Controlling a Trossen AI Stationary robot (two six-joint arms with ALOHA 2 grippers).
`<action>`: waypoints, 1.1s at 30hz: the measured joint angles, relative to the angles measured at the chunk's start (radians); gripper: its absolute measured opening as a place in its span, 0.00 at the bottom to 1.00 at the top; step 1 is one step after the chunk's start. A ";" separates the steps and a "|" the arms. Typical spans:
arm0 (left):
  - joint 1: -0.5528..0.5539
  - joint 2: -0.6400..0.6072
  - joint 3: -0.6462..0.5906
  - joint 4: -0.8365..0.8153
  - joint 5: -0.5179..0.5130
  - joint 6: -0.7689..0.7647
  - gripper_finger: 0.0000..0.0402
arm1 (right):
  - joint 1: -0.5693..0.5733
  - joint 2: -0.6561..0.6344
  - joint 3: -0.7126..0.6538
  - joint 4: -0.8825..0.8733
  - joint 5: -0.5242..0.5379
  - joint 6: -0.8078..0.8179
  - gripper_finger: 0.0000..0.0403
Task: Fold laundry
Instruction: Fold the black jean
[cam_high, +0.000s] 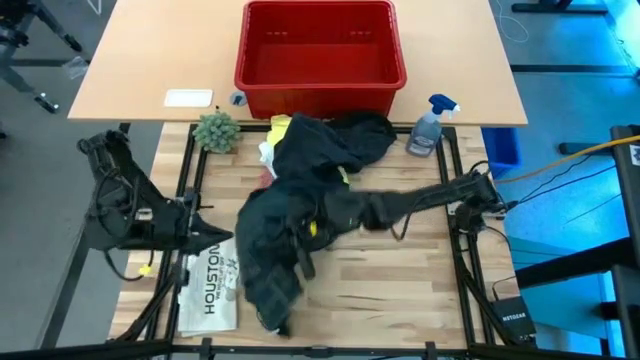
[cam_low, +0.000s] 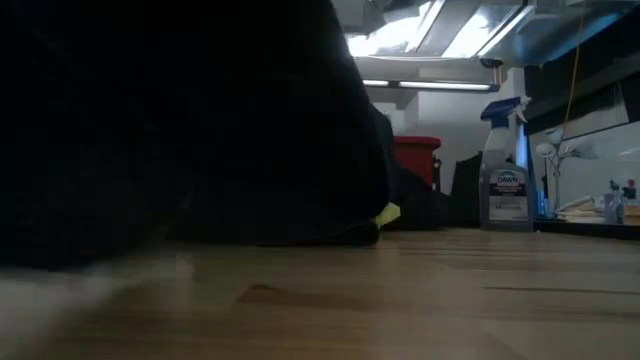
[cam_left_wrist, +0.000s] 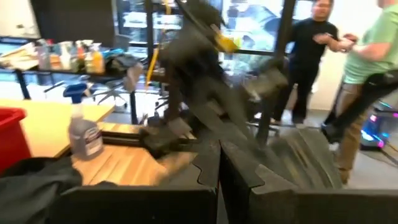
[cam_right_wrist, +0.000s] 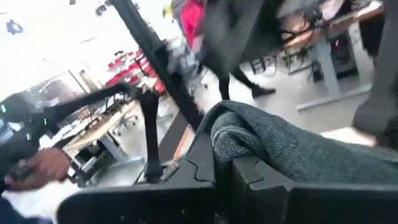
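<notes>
We judge the folding hardly begun: the black trousers (cam_high: 300, 210) hang lifted at the table's centre over the yellow T-shirt (cam_high: 281, 126) at 12 o'clock, the right gripper (cam_right_wrist: 221, 158) pinches their fabric, and the left gripper (cam_high: 213, 235) moves, closed, at 9 o'clock.

Trousers (cam_high: 300, 215) held up mid-table, T-shirt (cam_high: 280, 127) under their far edge; basket (cam_high: 320, 88) behind, spray bottle (cam_high: 428, 128) far right (plant (cam_high: 216, 131) far left), HOUSTON item (cam_high: 209, 290) near left.

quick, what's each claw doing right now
left claw: closed, holding nothing, moving above the table's left part.
right claw: closed on the dark trousers.
</notes>
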 joint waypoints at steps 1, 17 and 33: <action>-0.012 0.001 0.000 -0.003 0.001 0.001 0.00 | -0.018 0.000 0.037 -0.041 -0.004 -0.005 0.01; -0.096 0.152 0.000 -0.017 0.006 -0.240 0.00 | -0.164 0.001 0.085 -0.146 -0.066 -0.024 0.00; -0.169 0.221 0.001 0.008 -0.477 -0.210 0.00 | -0.230 -0.071 0.282 -0.154 -0.108 -0.051 0.00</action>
